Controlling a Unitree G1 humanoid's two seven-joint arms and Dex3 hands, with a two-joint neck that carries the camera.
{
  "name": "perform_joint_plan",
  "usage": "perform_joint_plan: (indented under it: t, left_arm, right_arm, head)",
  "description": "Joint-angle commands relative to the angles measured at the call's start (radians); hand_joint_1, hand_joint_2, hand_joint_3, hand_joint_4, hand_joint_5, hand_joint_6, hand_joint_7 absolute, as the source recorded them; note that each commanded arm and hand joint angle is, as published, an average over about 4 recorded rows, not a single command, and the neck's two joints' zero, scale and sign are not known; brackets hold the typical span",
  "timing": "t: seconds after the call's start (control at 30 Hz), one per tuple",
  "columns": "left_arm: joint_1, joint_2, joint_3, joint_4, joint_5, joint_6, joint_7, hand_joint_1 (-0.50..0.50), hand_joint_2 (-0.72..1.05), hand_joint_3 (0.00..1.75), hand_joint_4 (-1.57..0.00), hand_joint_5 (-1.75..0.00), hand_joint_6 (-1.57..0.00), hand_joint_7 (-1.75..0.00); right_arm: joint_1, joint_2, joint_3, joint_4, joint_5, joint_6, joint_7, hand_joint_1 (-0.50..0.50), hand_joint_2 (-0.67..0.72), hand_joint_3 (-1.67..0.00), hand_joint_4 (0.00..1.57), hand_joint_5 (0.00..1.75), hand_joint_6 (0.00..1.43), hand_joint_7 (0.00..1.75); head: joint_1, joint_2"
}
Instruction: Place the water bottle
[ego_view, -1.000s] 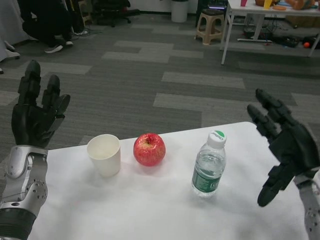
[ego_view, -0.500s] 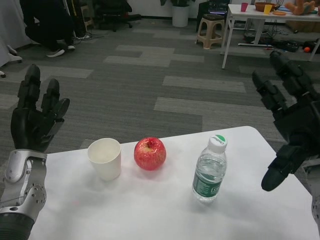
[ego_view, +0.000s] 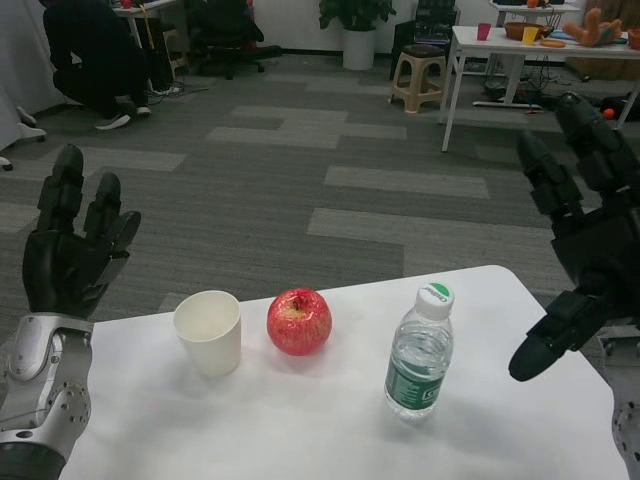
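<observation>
head view: a white table is seen from above, with three things set in a row on it. a white paper cup is stood upright at the left, and nothing can be made out inside it. a red apple is placed just beside the cup, apart from it. the water bottle is stood upright to the right of the apple, near the table's right edge; it is capped in white, wrapped in a green label and filled with clear water almost to the neck. the bottle is touched by neither hand. the left hand is raised beyond the table's left corner, fingers spread and nothing grasped. the right hand is held up to the right of the bottle, released, fingers apart. a person is seen crouched on the grey carpet far behind.
</observation>
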Motion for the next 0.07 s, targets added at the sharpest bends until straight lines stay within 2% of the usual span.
perform_joint_plan:
  t: [0.03,0.07]
  left_arm:
    - [-0.001,0.013,0.007,-0.003,-0.004,-0.004,-0.001,-0.5,1.05,0.07,0.0,0.0,0.0,0.0]
    - [-0.001,0.013,0.007,-0.003,-0.004,-0.004,-0.001,-0.5,1.05,0.06,0.0,0.0,0.0,0.0]
  right_arm:
    - [-0.024,0.015,0.027,0.001,-0.027,-0.016,-0.006,-0.46,0.47,0.0,0.0,0.0,0.0,0.07]
    - [-0.025,0.017,0.033,0.002,-0.032,-0.016,-0.006,-0.46,0.47,0.0,0.0,0.0,0.0,0.07]
  head:
    - [0.0,0.007]
    - [0.0,0.009]
